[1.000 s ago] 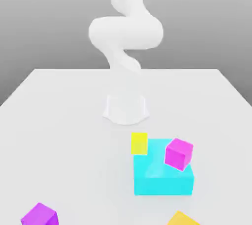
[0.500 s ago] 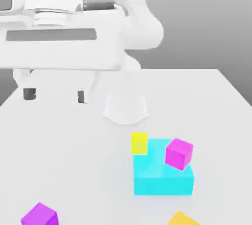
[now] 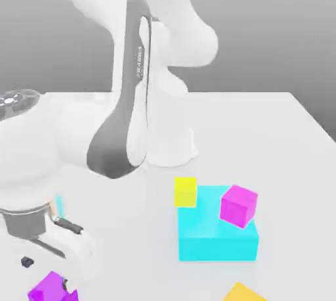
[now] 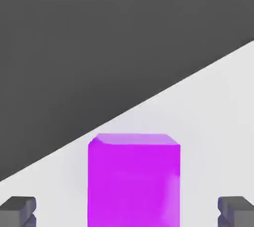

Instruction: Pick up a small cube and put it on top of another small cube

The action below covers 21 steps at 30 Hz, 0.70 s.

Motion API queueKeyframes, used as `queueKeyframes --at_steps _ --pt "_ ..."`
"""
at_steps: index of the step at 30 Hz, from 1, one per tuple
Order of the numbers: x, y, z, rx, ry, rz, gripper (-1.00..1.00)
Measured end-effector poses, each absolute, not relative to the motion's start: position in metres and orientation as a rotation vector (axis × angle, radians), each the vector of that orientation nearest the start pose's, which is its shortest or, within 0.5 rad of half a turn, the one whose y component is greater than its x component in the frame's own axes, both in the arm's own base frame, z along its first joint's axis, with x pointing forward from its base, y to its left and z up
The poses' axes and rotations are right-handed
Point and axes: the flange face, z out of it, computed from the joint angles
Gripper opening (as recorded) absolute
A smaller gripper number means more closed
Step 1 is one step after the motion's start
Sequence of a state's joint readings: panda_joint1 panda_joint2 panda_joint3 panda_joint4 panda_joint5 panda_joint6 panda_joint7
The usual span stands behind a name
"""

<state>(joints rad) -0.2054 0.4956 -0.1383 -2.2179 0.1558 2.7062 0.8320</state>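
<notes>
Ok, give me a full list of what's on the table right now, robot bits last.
purple cube: 1, violet-purple, near table corner at the exterior view's left, between the open fingertips
pink cube: 1, pink-magenta, on the cyan block
cyan block: 1, cyan, large, on the table
yellow cubes: 2, one on the cyan block, one at the lower edge
table: 1, white
gripper: 1, dark fingertips, open, astride the purple cube
arm: 1, white

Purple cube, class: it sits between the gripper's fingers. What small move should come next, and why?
Probably lower a little further and close. In the hand view the purple cube sits centred between the open fingertips, with clear table either side, so the gripper looks lined up but has not yet gripped.
</notes>
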Motion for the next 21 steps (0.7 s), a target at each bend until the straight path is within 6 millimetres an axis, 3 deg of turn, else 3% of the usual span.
queueKeyframes --at_steps 1,7,9,12,17,21 --pt "0.51 -0.192 0.14 -2.499 1.904 -0.001 -1.0" --pt "0.509 -0.191 0.135 -2.499 1.903 -0.001 -1.0" --pt "0.51 -0.192 0.149 -2.499 1.903 -0.001 -1.0" --pt "0.51 -0.191 0.189 -2.5 1.9 0.0 -1.0" --pt "0.504 -0.101 0.237 -2.679 1.582 0.019 -1.0" --pt "0.482 -0.014 0.268 -2.838 1.242 0.029 -1.0"
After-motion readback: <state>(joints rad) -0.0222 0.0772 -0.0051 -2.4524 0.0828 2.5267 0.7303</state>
